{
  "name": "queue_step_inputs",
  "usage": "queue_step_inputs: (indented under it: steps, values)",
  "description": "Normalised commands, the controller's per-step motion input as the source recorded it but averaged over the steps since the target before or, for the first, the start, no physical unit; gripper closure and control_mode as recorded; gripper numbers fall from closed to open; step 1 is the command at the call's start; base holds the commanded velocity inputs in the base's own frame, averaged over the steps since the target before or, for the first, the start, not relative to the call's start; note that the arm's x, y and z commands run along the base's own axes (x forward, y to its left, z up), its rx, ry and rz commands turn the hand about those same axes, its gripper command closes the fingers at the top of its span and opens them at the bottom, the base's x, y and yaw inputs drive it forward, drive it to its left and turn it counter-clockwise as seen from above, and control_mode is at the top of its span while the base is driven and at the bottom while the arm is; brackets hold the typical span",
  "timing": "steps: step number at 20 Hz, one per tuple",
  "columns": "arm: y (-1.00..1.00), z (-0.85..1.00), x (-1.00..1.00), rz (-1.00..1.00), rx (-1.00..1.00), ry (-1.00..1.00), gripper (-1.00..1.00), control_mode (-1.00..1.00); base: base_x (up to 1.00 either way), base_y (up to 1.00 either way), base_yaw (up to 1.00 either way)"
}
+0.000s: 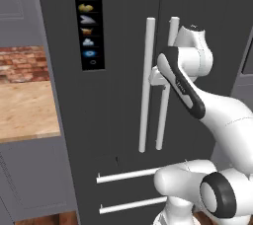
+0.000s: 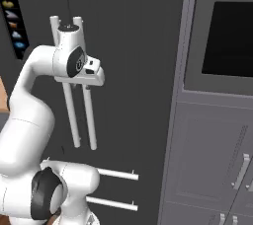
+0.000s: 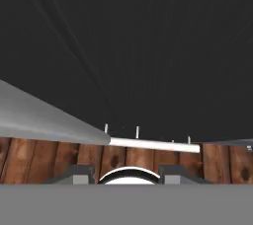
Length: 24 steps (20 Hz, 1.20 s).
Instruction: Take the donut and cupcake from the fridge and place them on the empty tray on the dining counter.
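The gripper (image 3: 126,177) sits at the fridge's right-hand door handle (image 1: 164,101), its jaws wide open; in the hand view the two dark finger tips (image 3: 76,174) stand at either side of a pale rounded shape that is part of the robot's own body below, so the jaws are open with no handle between them. In the left base view the white hand presses against that handle about halfway up the doors, and the right base view shows the wrist up against the two long white bars from the other side. The left-hand door handle (image 1: 146,85) runs just beside it, parallel and upright. The fridge (image 1: 118,120) is dark grey with both doors shut, a black icon panel (image 1: 89,19) on its left door and two drawer bars (image 1: 127,174) below. A wooden floor (image 3: 148,162) shows beneath the fridge in the hand view. Left of the fridge lies a beige counter top (image 1: 27,110) under a brick wall (image 1: 22,63); to its right stands a grey cabinet (image 2: 212,145) with a dark oven window (image 2: 227,39).
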Motion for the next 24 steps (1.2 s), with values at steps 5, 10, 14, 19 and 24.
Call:
queue_step_inputs:
  steps: [5,10,14,19,24]
  values:
    - [0.0,0.0,-0.75,0.0,-0.02,-0.22,-1.0,-1.0,0.0,0.0,0.0]
    - [0.0,0.19,-0.97,0.0,-0.11,-0.46,-1.0,-1.0,0.0,0.0,0.0]
    - [0.01,0.53,-0.89,0.0,0.0,-0.25,-1.0,-1.0,0.0,0.0,0.0]
    - [0.0,0.46,-0.59,0.0,0.0,-0.14,-1.0,1.0,-0.39,0.0,0.0]
    - [0.0,0.0,0.0,0.0,0.0,0.0,-1.0,1.0,-0.93,0.09,0.0]
